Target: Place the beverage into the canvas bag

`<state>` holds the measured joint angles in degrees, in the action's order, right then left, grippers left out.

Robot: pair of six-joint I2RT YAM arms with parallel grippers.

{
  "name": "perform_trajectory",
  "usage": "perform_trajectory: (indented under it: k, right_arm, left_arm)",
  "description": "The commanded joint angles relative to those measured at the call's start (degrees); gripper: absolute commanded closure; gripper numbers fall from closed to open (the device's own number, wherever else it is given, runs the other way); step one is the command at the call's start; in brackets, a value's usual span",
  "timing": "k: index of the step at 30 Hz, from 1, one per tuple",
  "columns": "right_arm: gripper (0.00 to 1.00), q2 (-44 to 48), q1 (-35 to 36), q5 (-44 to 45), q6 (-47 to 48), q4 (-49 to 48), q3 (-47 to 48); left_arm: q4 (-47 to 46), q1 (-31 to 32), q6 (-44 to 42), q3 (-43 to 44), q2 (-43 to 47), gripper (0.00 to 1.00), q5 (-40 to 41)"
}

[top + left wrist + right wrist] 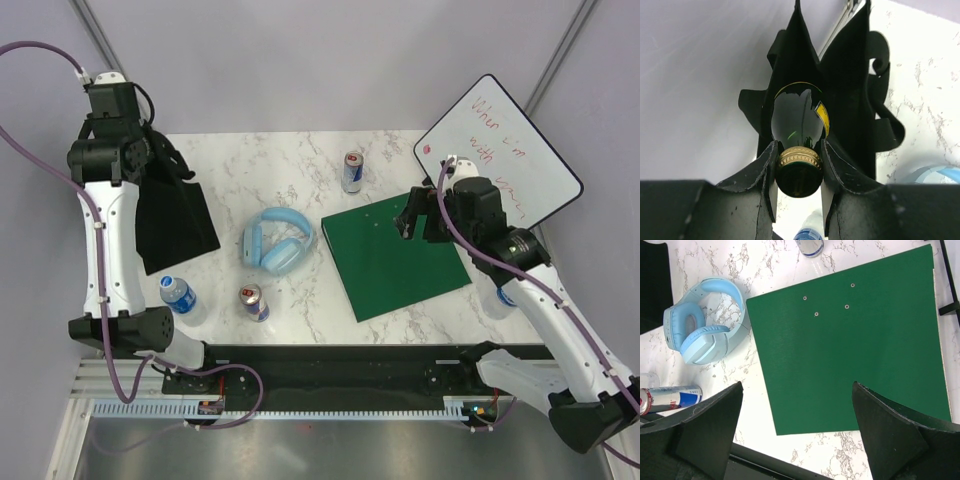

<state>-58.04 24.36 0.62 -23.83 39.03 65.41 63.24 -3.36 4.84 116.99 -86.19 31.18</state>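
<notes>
The left claw (798, 156) is shut tight on the neck of a glass bottle (797, 117). One finger presses on each side of the neck, right by a gold ring with tiny bumps. The bottle is dark green, almost black, and shiny. It is thin at the top and fat lower down. A bit of yellow label shows on one side.

The fat part is down in the open mouth of the canvas bag (850, 70), with black cloth all around it. The neck and top stick out toward the left wrist camera. The bag is black and floppy, and its loop handles (887, 127) curl out on both sides. From above, the bag sits at the left edge of the white marble table (260, 165), under the left arm. The bottle cannot be seen from up there.

The right claw (797, 390) is wide open and holds nothing. It hangs over a green board (850, 345).

Blue headphones (278, 243) lie between the bag and the board. One drink can (352, 172) is near the back. Another can (253, 302) is near the front, just beside a water bottle (180, 297). A whiteboard (497, 160) with red writing is at the far right corner.
</notes>
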Motion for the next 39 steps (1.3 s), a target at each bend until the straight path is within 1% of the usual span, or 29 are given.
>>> perform_trajectory:
  k: [1,5,10,17,22,28,31,39]
  right_arm:
    - [0.03,2.1,-0.1,-0.5,-1.0,0.9,1.7]
    - [0.03,3.8,-0.1,-0.5,-1.0,1.3,0.2]
    - [0.03,4.9,-0.1,-0.4,-0.3,1.3,-0.7]
    - [0.03,5.5,-0.2,-0.4,-0.2,1.1,-1.2]
    - [0.03,6.9,-0.1,-0.4,-0.2,0.4,-3.2]
    - [0.02,7.3,-0.2,-0.5,-0.4,-1.8,-5.0]
    - [0.02,7.2,-0.1,-2.1,0.0,-2.5,-5.1]
    - [0.02,6.9,-0.2,-1.0,1.6,-2.8,-5.2]
  left_arm:
    - [-6.6,-1.7,2.5,-1.4,0.9,0.98,-0.7]
    - [-6.1,-3.6,3.9,-2.3,-0.3,0.98,-4.3]
    - [-5.9,-4.9,4.4,-3.3,-2.1,0.98,-4.8]
    - [-6.6,-7.7,5.9,-5.1,-3.4,0.98,-10.2]
    - [-8.3,-10.4,6.8,-7.8,-3.8,0.98,-14.6]
    - [-10.6,-10.7,7.5,-10.3,-6.1,0.98,-15.1]
    - [-9.9,-11.2,7.3,-7.1,-8.0,0.98,-15.5]
    - [-6.2,-11.4,10.7,1.3,-10.9,0.98,-17.3]
